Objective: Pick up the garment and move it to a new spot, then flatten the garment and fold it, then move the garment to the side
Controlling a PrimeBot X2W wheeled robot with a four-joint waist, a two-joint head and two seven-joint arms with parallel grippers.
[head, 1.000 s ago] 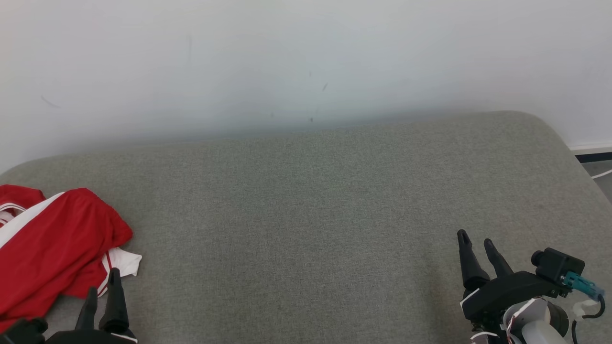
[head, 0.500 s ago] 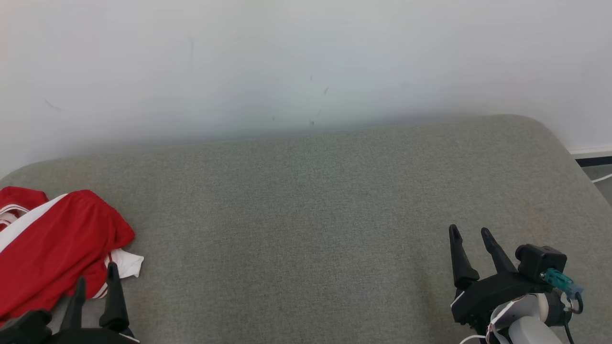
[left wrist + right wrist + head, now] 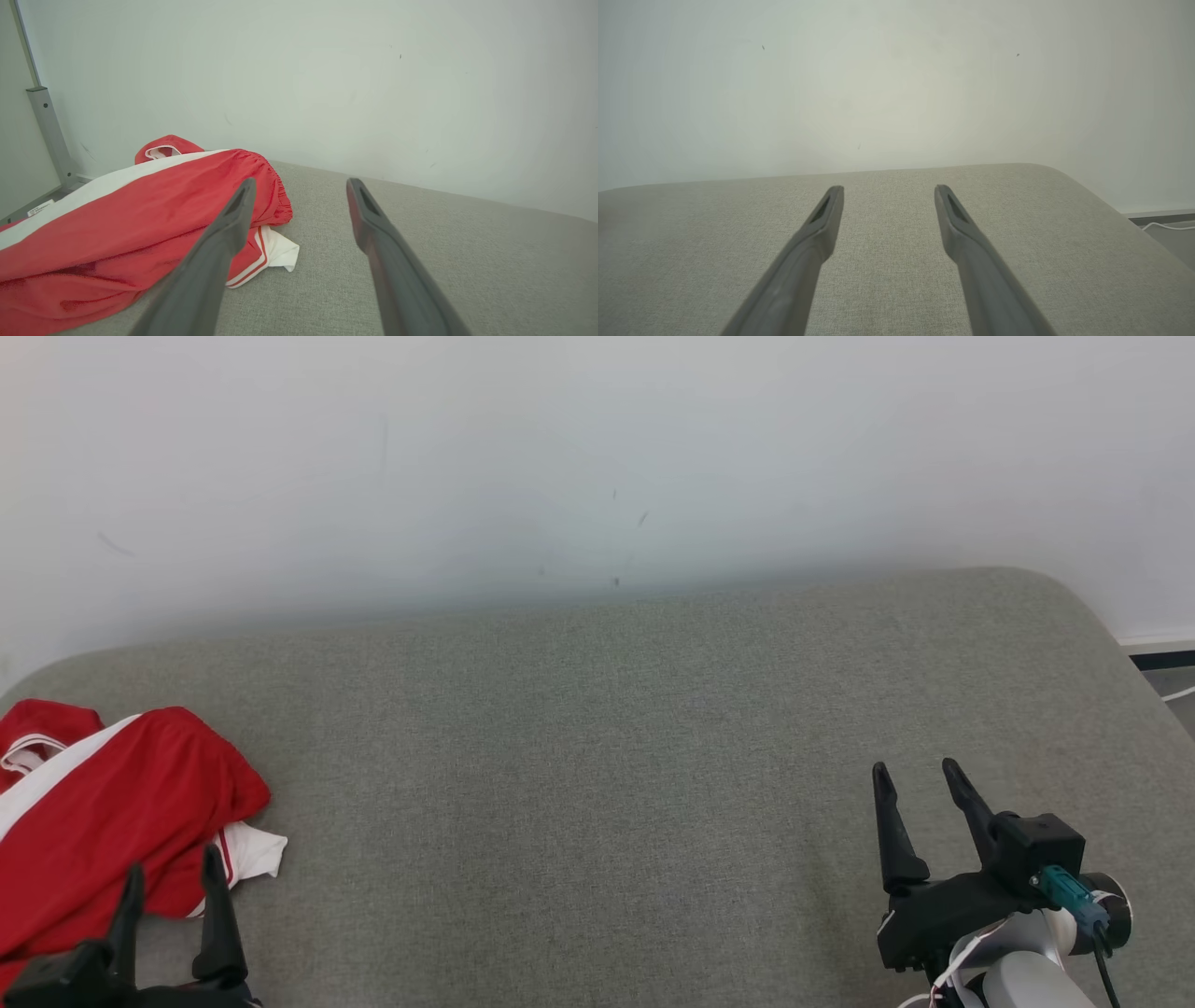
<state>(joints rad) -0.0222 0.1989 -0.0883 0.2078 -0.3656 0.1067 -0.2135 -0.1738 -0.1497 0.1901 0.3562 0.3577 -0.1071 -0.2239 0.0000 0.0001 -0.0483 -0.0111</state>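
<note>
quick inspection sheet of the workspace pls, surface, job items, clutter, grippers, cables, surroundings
surface: grey fabric cushion, rounded corners, bare across the middle and right
job's things: garment, red with white stripe and trim, crumpled in a heap at the cushion's left end, not flattened or folded
clutter: nothing seen
grippers: left gripper open, at the garment's near right edge, holding nothing; right gripper open over bare cushion at the right, holding nothing
cables: white cable on the floor beyond the cushion's right end; a teal plug with a dark lead on the right wrist
surroundings: plain pale wall with small marks behind the cushion; grey metal post at the far left
</note>
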